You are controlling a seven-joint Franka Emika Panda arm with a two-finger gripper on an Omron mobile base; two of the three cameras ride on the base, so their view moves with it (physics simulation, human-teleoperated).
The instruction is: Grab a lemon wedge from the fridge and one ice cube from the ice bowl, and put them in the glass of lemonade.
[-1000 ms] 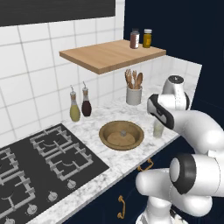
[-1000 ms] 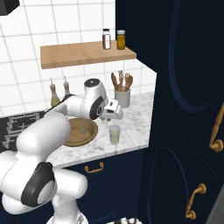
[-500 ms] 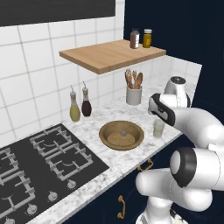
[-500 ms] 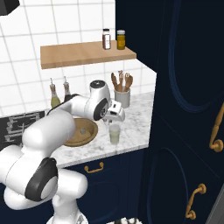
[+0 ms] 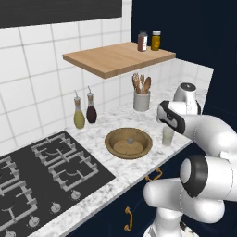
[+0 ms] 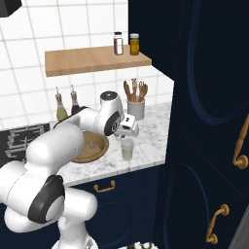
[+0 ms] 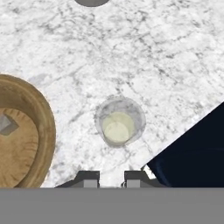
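Jaws open, the dark two-finger gripper [image 7: 111,177] hangs over the small clear glass of pale lemonade [image 7: 119,122] near the marble counter's [image 7: 144,52] front edge; any careless descent might tip it off.

Two bottles [image 5: 85,110] by wall; utensil holder [image 5: 141,100]; jars [image 5: 149,40] on shelf [image 5: 115,57]
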